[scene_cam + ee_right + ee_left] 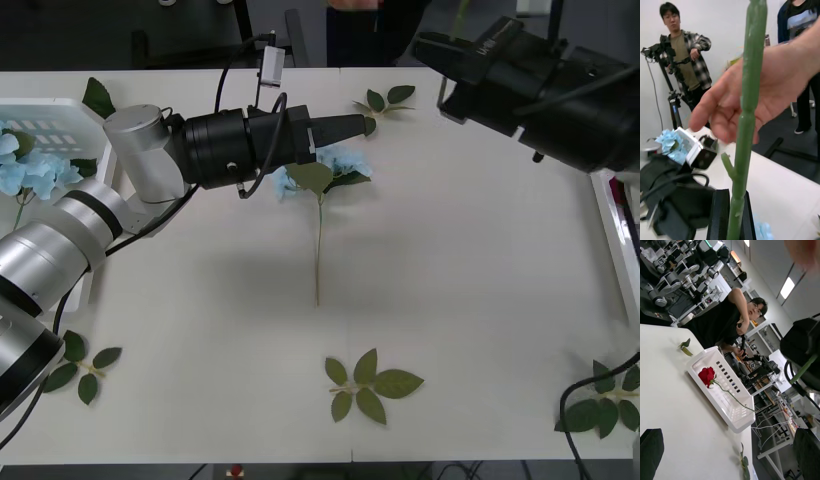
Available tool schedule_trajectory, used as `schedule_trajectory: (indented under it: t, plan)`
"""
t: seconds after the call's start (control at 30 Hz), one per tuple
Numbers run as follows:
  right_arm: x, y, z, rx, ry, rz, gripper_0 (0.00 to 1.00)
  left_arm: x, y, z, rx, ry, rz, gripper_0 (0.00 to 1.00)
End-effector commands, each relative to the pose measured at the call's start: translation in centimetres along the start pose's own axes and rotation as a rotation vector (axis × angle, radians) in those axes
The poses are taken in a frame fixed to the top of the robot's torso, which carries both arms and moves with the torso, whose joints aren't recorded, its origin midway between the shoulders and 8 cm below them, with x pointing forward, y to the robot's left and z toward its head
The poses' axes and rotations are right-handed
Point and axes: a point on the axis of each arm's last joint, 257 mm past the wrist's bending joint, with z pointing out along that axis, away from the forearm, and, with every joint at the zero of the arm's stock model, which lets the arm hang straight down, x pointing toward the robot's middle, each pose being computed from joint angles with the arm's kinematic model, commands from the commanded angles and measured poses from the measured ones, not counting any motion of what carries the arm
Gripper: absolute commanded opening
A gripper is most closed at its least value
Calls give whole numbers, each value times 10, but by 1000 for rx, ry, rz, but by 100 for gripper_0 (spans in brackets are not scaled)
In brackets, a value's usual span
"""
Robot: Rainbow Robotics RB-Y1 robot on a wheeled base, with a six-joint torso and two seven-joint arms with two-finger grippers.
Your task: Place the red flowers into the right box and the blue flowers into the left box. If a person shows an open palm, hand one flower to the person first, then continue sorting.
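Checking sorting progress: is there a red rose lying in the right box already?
Yes, one red rose lies inside the white slotted right box, its stem trailing along the base.

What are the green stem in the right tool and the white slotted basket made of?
Thick green stem: looks like moulded plastic, matte, with seam-like joints and a stub. White slotted basket holding the red rose: likely rigid plastic, smooth and slightly glossy, with uniform moulded slots.

We see one flower (320, 185) lying mid-counter (470, 260) under our left gripper (345, 128). The left box (60, 105) sits far left holding more flowers (25, 168); the right box (724, 390) holds a rose (706, 375).
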Motion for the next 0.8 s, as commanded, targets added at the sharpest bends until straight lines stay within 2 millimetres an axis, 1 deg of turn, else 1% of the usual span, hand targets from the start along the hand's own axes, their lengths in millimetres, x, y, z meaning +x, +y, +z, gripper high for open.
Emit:
schedule_trajectory:
  t: [0.03,0.17,0.33,0.43,0.8]
  plan:
    - [-27,12,31,32,-42,-97,0,-1,-7,0,20,-4,20,100]
    - [-31,2,53,98,-47,-123,0,-1,-7,0,19,-2,21,100]
    - [-33,-9,67,147,-43,-127,0,0,-7,0,21,-3,19,100]
    - [-32,-14,69,171,-34,-129,0,0,-7,0,21,-2,19,100]
    - [-32,-12,70,164,-37,-104,0,-1,-7,-1,20,-4,19,100]
